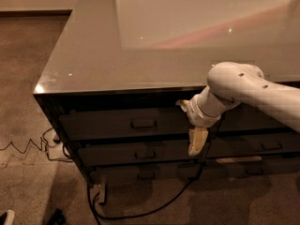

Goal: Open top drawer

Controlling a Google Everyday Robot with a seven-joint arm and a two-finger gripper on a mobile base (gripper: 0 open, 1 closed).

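The top drawer is the tall dark front in the upper left row of the cabinet, under the glossy grey countertop, with a small rectangular pull at its middle. Its front sits flush with the cabinet. My white arm reaches in from the right. The cream-coloured gripper points down in front of the cabinet, to the right of that pull and a little lower, near the seam between the left and right drawer columns. It holds nothing that I can see.
Shallower dark drawers lie below, and more drawers fill the right column. A black cable runs over the concrete floor from a power strip at the cabinet's foot. Thin wires zigzag at the left.
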